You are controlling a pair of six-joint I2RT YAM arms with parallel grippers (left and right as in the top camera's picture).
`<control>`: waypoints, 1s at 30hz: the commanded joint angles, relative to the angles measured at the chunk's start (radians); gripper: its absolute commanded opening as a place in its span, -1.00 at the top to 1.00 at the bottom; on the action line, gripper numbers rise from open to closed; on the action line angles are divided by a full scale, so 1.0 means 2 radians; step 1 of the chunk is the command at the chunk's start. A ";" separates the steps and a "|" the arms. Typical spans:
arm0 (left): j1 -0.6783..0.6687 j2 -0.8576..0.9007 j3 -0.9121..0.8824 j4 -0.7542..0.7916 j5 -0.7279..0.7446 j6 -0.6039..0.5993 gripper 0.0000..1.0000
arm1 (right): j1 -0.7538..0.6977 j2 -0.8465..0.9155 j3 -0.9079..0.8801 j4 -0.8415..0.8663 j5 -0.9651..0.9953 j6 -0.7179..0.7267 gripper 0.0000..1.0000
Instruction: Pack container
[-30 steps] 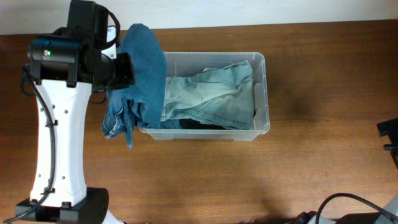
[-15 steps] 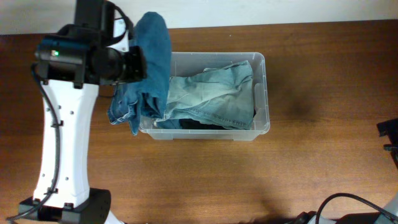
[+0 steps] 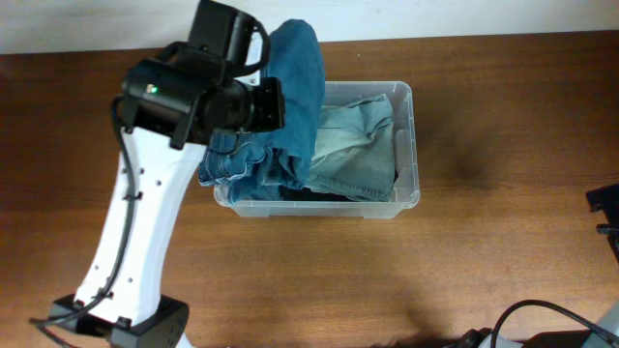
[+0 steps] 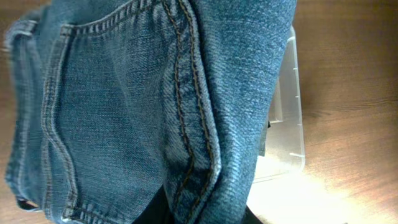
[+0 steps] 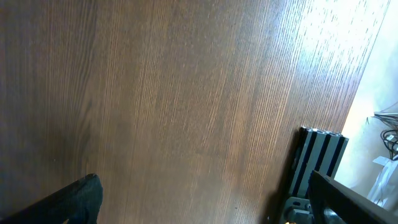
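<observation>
The container (image 3: 410, 145) is a clear plastic bin at the table's middle back, with light blue jeans (image 3: 356, 145) lying in it. Dark blue jeans (image 3: 296, 89) hang from my left gripper (image 4: 202, 213), draped over the bin's left half. The denim (image 4: 137, 106) fills the left wrist view and runs between the dark jaws, which are shut on it. One clear side of the container (image 4: 289, 118) shows to its right. My right gripper (image 5: 208, 199) is open over bare wood, far from the bin. Only the dark gripper of the right arm (image 3: 607, 208) shows at the overhead view's right edge, and a pale part with a black cable in the front right corner.
The brown wooden table (image 3: 484, 271) runs to a white wall at the back. A black slotted metal post (image 5: 317, 158) stands by the right gripper near the table edge. Black cables (image 3: 542, 324) lie at the front right. The white left arm (image 3: 135, 242) crosses the table's left side.
My left arm has swung to the right, carrying the dark blue jeans from beside the container's left wall to above its left half. The right gripper has not moved.
</observation>
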 commanded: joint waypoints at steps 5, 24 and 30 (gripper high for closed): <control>-0.006 0.040 0.005 0.012 -0.002 -0.018 0.86 | -0.001 0.000 -0.002 0.000 0.002 0.004 -0.97; -0.084 0.093 0.005 0.074 0.045 -0.032 -0.04 | -0.001 0.000 -0.002 0.000 0.002 0.004 -0.97; -0.121 0.103 0.005 0.096 0.027 -0.043 -0.04 | -0.001 0.000 -0.002 0.000 0.002 0.004 -0.97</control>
